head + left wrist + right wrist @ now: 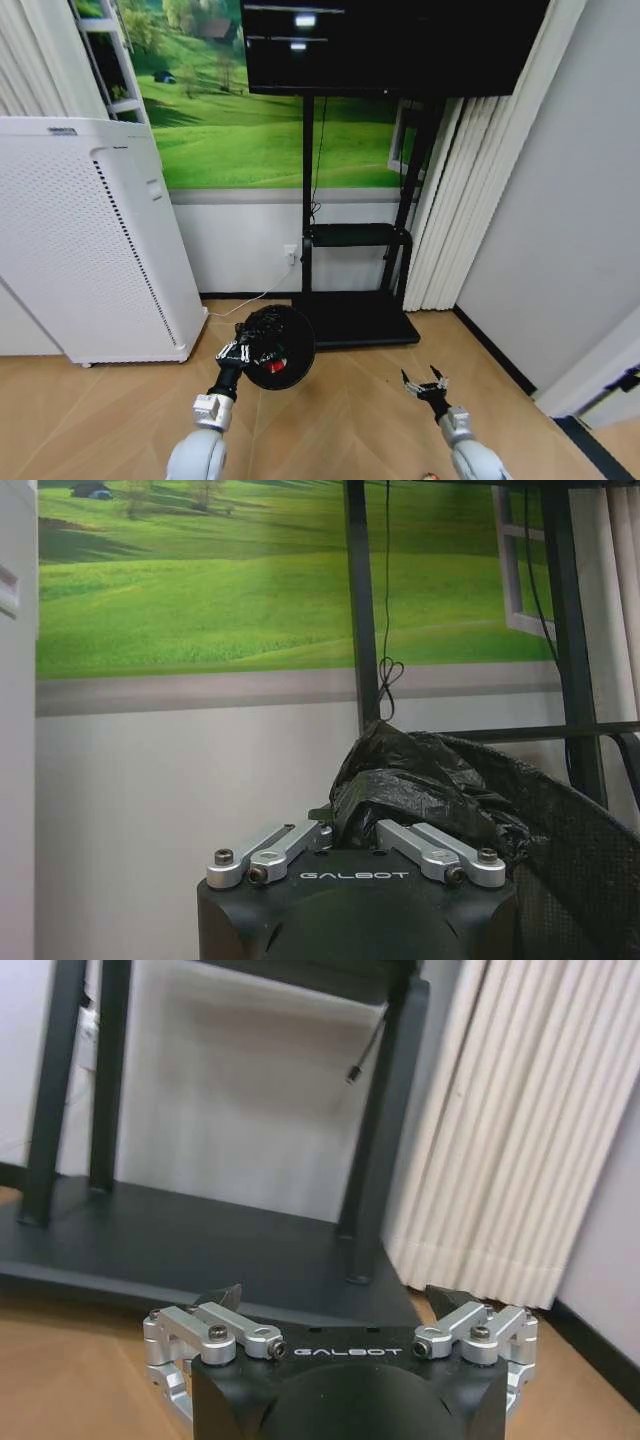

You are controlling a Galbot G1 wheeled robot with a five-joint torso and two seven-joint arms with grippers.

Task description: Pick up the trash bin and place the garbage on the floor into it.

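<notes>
Bin (276, 347) is up off the floor in my left gripper (240, 351), clamped at the rim on its left side, mouth tipped toward my head camera so I look straight into it. Judging by how it hangs from one pinch, it's light: thin mesh wall, floppy black liner (420, 790) bunched over the edge. The liner looks slippery and soft, so I'd say the grip has to bite rim and bag together or the bag could slide. The rim is really the only spot to take it.

My left wrist cam shows the crumpled liner right past the fingers and the mesh wall curving off beside it. From the head cam I can see red inside the bin, can't tell what. Right gripper (427, 385) hangs spread wide and empty, well apart from the bin, near the black stand (200, 1250).
</notes>
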